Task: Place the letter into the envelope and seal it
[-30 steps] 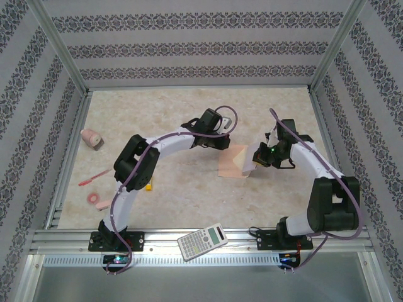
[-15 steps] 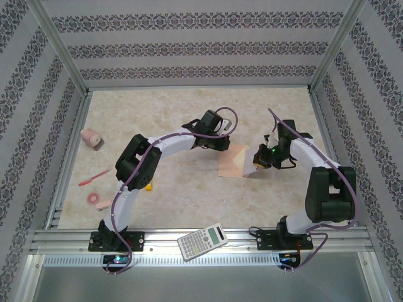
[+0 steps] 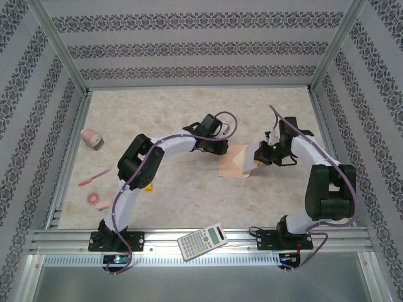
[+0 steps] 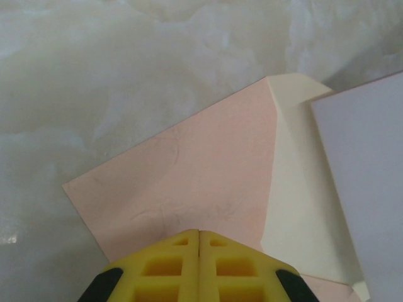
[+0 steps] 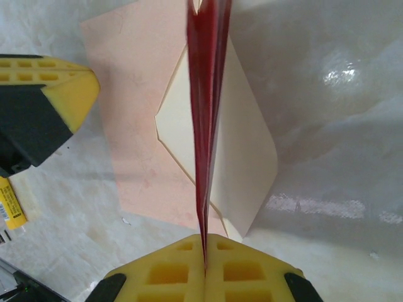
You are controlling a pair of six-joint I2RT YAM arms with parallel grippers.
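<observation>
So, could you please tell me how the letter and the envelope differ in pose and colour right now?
The envelope lies flat on the table, flap open; the letter is lifted, pinched in the shut right gripper. The envelope is peach-pink with a cream inside; the letter is white with red edging. Both are thin paper.
</observation>
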